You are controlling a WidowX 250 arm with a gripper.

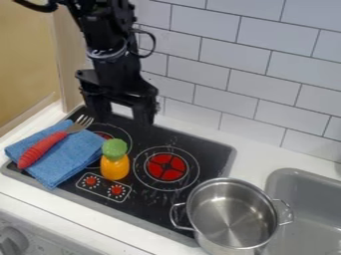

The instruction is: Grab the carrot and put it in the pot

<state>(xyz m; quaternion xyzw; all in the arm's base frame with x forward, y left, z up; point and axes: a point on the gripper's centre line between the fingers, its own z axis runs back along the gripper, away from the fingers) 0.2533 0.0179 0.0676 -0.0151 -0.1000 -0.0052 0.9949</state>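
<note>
My gripper (122, 110) hangs over the back left part of the stove, open, its two fingers well apart and pointing down with nothing between them. The carrot (115, 168), a short orange body with a rounded green top, is on the stove just right of the blue cloth, nearer the front than the gripper and apart from it. At the lower right, the shiny metal pot (233, 217) with two side handles stands at the stove's right end, beside the sink. Its inside shows bare metal.
A folded blue cloth (75, 156) lies at the stove's left with a red-handled fork (43, 149) on top. The black stove (163, 209) has red burners and two red knobs. The grey sink (307, 209) is at right, and a white tiled wall (266, 60) rises behind.
</note>
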